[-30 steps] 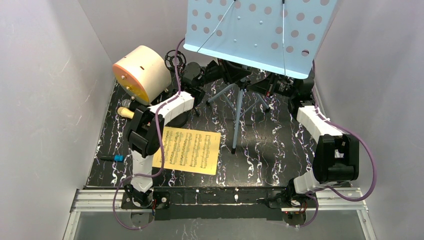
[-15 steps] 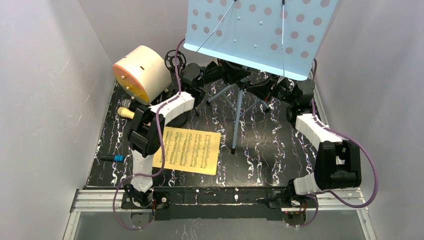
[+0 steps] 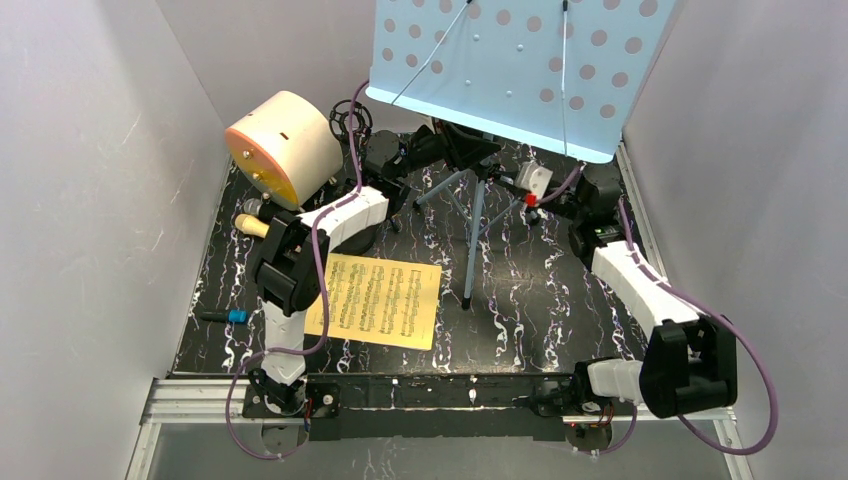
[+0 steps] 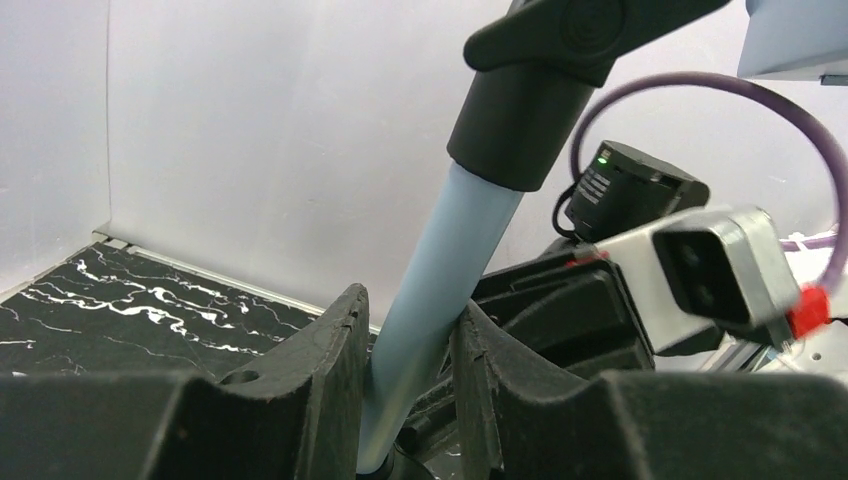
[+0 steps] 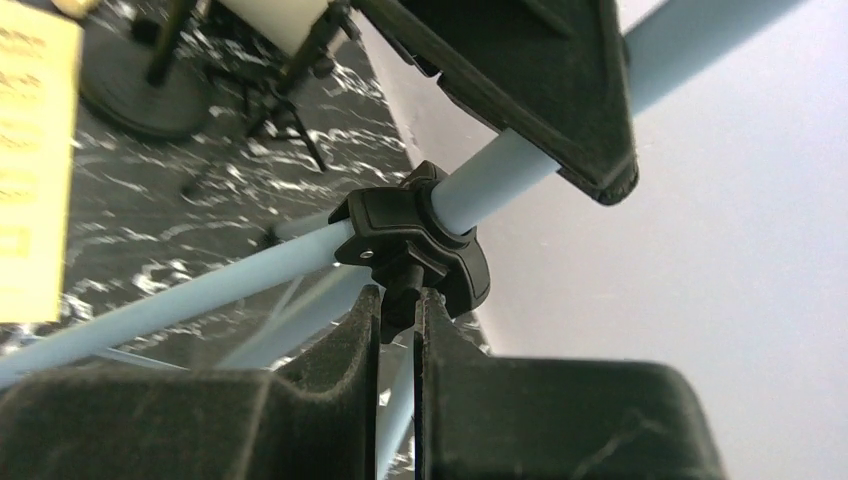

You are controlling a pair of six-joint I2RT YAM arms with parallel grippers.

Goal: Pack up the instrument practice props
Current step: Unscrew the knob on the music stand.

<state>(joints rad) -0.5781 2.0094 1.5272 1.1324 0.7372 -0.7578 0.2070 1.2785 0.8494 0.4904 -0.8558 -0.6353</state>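
The blue perforated music rack (image 3: 510, 70) stands at the back on its tripod, one pale blue leg (image 3: 474, 240) reaching toward me. My left gripper (image 4: 408, 305) is shut on the rack's blue pole (image 4: 445, 250), just below a black collar (image 4: 525, 110). My right gripper (image 5: 398, 298) is shut on the black knob (image 5: 405, 285) of the tripod's clamp collar (image 5: 415, 235). A yellow score sheet (image 3: 378, 300) lies flat on the marbled table. A cream microphone (image 3: 251, 225) lies at the left. A black round-base pole (image 5: 130, 85) and a black tripod (image 5: 295, 110) show in the right wrist view.
The big cream cylinder with an orange face (image 3: 282, 145) lies at the back left. A small black stick with a blue tip (image 3: 226, 316) lies at the left table edge. White walls close in on the left, right and back.
My right gripper has turned in place under the rack, so the wrist camera now shows. The rack shifted slightly left. The left arm has stayed still.
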